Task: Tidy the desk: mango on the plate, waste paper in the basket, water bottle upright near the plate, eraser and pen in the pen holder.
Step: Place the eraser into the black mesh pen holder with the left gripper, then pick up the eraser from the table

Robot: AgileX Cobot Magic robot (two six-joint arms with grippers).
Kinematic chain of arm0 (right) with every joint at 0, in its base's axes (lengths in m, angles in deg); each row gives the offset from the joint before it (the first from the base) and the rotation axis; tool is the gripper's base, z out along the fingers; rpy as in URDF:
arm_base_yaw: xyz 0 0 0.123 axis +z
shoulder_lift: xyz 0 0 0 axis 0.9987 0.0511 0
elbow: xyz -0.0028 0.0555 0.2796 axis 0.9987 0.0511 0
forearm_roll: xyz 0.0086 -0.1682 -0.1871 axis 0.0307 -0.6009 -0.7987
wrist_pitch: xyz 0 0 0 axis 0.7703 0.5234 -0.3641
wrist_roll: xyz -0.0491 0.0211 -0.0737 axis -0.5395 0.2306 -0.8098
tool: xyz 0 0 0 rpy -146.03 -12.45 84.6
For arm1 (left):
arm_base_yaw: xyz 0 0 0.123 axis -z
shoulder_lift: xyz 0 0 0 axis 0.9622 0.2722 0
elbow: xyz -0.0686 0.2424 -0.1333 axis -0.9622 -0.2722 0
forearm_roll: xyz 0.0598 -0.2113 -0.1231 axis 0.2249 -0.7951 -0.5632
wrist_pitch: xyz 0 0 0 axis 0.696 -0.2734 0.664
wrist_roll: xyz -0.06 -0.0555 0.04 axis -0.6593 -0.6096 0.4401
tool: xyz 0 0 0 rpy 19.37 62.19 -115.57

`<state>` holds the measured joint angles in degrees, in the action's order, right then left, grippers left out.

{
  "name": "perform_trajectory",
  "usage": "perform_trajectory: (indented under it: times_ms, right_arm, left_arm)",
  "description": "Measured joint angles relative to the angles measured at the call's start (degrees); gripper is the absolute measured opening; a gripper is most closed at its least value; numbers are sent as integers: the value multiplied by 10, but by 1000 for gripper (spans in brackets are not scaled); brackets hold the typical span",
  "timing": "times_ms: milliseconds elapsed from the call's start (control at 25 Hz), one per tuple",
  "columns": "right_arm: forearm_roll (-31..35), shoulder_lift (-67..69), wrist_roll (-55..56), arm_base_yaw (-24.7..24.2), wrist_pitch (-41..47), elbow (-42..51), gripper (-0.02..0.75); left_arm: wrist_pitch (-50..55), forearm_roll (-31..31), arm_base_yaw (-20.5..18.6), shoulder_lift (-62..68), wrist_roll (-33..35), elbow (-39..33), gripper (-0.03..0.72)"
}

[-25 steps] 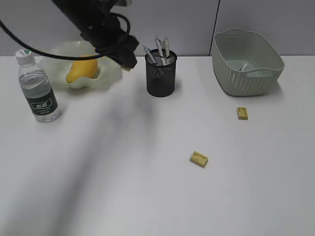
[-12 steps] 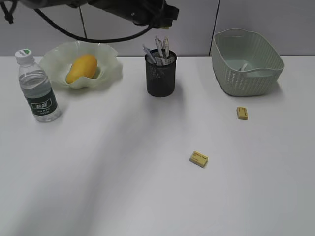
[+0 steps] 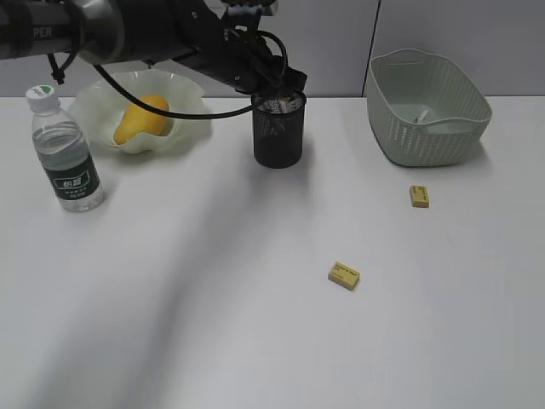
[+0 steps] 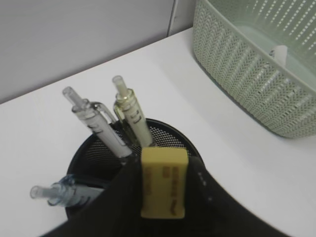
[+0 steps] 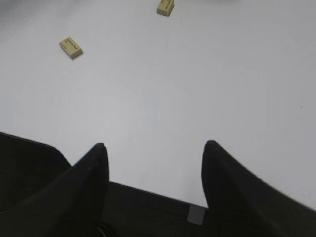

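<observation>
My left gripper (image 4: 164, 170) is shut on a yellow eraser (image 4: 164, 190) and hangs just above the rim of the black mesh pen holder (image 4: 81, 153), which has three pens (image 4: 133, 118) standing in it. In the exterior view that gripper (image 3: 285, 85) sits over the pen holder (image 3: 278, 145). The mango (image 3: 140, 119) lies on the green plate (image 3: 194, 128). Left of the plate, the water bottle (image 3: 66, 158) stands upright. The waste paper (image 3: 421, 115) rests in the basket (image 3: 430, 136). My right gripper (image 5: 153, 148) is open over bare desk (image 5: 197, 74).
Two more yellow erasers lie on the desk, one in the middle (image 3: 344, 275) and one in front of the basket (image 3: 419, 196). Both show far ahead in the right wrist view (image 5: 70, 47) (image 5: 165, 7). A grey wall runs behind the desk.
The left arm swung right from over the plate, then came down over the pen holder. Nothing on the desk moved.
</observation>
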<state>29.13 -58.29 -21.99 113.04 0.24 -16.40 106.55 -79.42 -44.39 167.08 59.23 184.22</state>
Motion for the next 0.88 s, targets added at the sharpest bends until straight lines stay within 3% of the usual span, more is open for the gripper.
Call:
perform_trajectory:
  times_ms: [160, 480, 880]
  right_arm:
    - [0, 0, 0, 0, 0, 0, 477]
    - [0, 0, 0, 0, 0, 0, 477]
    - [0, 0, 0, 0, 0, 0, 477]
  left_arm:
    - [-2, 8, 0, 2, 0, 0, 247]
    - [-6, 41, 0, 1, 0, 0, 451]
    - [56, 60, 0, -66, 0, 0, 467]
